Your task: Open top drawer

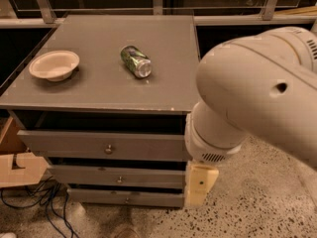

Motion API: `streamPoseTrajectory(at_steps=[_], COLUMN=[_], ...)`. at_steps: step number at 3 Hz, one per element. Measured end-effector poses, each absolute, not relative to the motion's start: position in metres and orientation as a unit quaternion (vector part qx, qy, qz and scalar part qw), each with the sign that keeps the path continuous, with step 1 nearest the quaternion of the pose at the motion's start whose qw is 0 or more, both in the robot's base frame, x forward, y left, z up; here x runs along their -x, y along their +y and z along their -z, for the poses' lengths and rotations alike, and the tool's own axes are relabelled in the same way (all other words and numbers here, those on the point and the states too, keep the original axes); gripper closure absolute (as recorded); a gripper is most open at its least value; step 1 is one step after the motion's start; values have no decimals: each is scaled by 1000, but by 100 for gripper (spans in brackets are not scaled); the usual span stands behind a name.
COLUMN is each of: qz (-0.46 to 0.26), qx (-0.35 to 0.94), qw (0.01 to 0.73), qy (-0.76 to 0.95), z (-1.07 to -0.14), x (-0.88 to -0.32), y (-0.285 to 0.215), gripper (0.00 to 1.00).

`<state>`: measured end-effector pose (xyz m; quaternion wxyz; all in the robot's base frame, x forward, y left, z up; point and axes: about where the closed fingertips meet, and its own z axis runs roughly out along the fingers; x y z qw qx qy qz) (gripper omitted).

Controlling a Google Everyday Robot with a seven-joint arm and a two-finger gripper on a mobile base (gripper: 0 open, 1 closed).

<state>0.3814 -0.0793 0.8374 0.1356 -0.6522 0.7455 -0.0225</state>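
The top drawer (74, 144) stands partly open, the claw (200, 184) just below its right end.

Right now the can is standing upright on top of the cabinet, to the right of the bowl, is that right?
Not quite: the can lies on its side, as the camera view shows. It is on top of the cabinet, to the right of the bowl. The gripper hangs at the cabinet's front right corner, just below the top drawer.
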Motion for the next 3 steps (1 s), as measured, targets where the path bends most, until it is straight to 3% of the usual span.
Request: streamPoseTrajectory(at_steps=[3], qz=[-2], qx=[685], qw=[127], qy=[717], z=[-757], x=[-421], y=[-39], gripper=[0])
